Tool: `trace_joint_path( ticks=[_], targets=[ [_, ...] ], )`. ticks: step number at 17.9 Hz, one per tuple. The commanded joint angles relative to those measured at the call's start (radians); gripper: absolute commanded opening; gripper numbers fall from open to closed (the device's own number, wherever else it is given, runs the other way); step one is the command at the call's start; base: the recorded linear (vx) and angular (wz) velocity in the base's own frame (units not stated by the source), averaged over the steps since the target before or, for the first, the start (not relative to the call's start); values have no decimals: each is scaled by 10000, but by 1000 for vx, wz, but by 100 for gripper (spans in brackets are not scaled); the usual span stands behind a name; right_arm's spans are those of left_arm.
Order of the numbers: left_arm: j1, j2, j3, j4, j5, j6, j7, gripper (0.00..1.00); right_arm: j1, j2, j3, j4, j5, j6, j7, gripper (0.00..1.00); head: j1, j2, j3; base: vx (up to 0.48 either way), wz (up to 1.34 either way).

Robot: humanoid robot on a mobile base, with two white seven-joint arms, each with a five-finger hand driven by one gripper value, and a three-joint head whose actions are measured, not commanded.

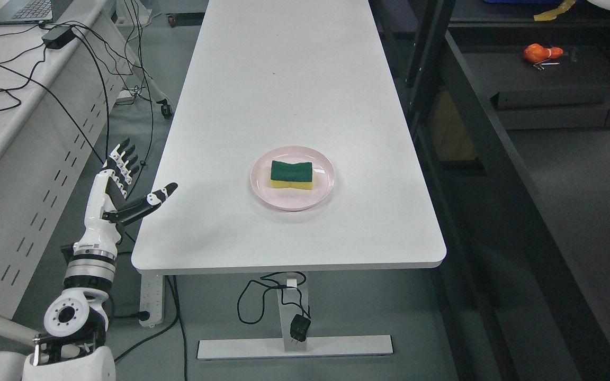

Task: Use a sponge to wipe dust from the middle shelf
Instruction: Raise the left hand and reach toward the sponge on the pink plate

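Note:
A sponge (291,175), green on top and yellow below, lies on a pink plate (324,194) near the front of a long white table (284,84). My left hand (127,182) is raised beside the table's left front edge, fingers spread and thumb pointing right, holding nothing. It is well to the left of the sponge. A dark shelf unit (548,95) stands to the right of the table. My right arm is out of view.
An orange object (540,53) lies on the dark shelf at the upper right. A white desk (8,106) with a laptop, a power brick and black cables stands at the left. A cable and plug hang under the table.

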Motion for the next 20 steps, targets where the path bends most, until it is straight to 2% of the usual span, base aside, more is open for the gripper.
trace_joint_path(
  ticks=[1, 4, 5, 7, 8, 11, 14, 17, 20],
  targets=[
    [4, 175, 23, 6, -61, -20, 3, 99, -1, -175, -1, -175, 0, 7, -2, 100, 0, 0, 0, 12, 0],
    [-88, 175, -160, 144, -92, -355, -88, 99, -1, -175, 14, -175, 0, 7, -2, 100, 0, 0, 0, 33, 11],
    [-134, 175, -450, 402, -244, -858, -89, 99, -1, -175, -1, -175, 0, 7, -2, 100, 0, 0, 0, 41, 30],
    [-394, 1374, -1292, 1275, -1359, -2131, -89, 99, -1, -175, -1, -175, 0, 7, -2, 100, 0, 0, 0, 63, 45],
    [-836, 2125, -1919, 1993, -2489, -3048, -43, 99, -1, -175, -1, -175, 0, 7, -2, 100, 0, 0, 0, 70, 73],
    [-2093, 2759, -2689, 3070, -4946, -3624, -165, 99, -1, -175, -1, -175, 0, 7, -2, 100, 0, 0, 0, 69, 59],
    [-3565, 3465, -4250, 4129, -6637, -4862, -196, 98, -1, -175, 14, -175, 0, 7, -2, 100, 0, 0, 0, 49, 40],
    [-4474, 3574, -5970, 4301, -7835, -5556, -670, 98, -1, -175, -1, -175, 0, 7, -2, 100, 0, 0, 0, 29, 8],
    [-4752, 3529, -6756, 4332, -9703, -5987, -1100, 97, -1, -175, -1, -175, 0, 7, -2, 100, 0, 0, 0, 9, -29]
  ],
)
